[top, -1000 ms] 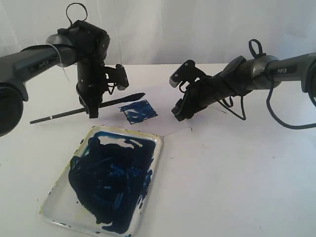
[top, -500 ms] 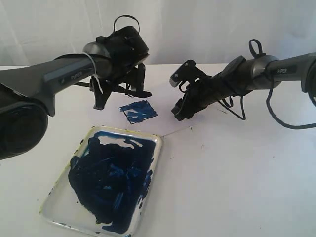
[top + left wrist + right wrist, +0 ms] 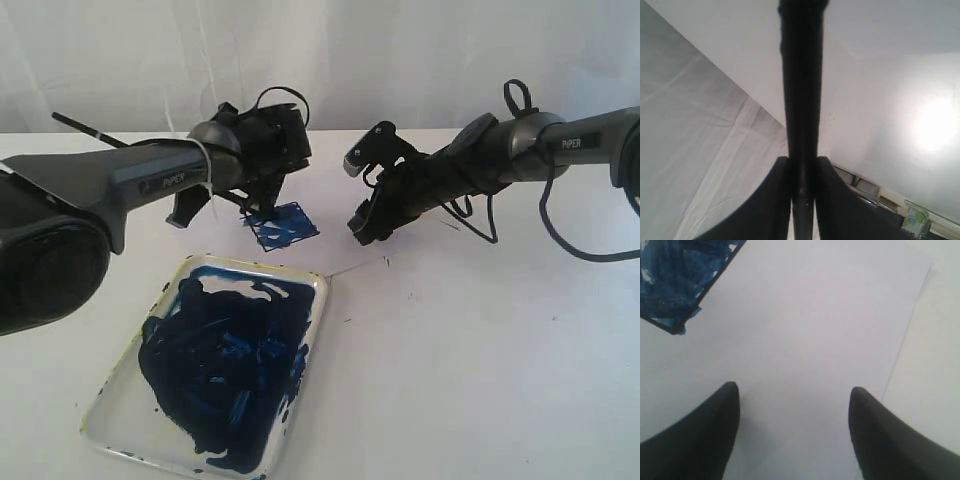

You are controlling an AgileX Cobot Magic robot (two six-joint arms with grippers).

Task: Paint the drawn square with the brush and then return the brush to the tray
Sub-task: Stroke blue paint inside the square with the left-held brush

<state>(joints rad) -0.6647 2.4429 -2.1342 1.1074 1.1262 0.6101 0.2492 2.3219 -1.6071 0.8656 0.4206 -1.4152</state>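
**Left arm working the brush over the square, right arm standing by**

The white table (image 3: 480, 380) is carrying a white paper sheet (image 3: 815, 330), lying flat, probably so the paint goes on evenly. The shallow rectangular tray with the yellowish rim (image 3: 316, 300), thickly smeared with dark blue paint, is sitting just in front of the sheet, close enough for reloading and for the brush's return.

The left gripper (image 3: 802, 160) is reaching in high over the small black-outlined drawn square (image 3: 282, 225), its jaws clamping the long thin black-handled brush (image 3: 800, 90). The handle is slanting up and back past the arm, which suggests the bristles are being angled down at the paper. The tip is hiding behind the gripper, so contact cannot be told.

The right gripper (image 3: 795, 390) is hovering empty over bare paper beside the square, jaws spread wide, seemingly keeping clear. The square is looking largely blue already.
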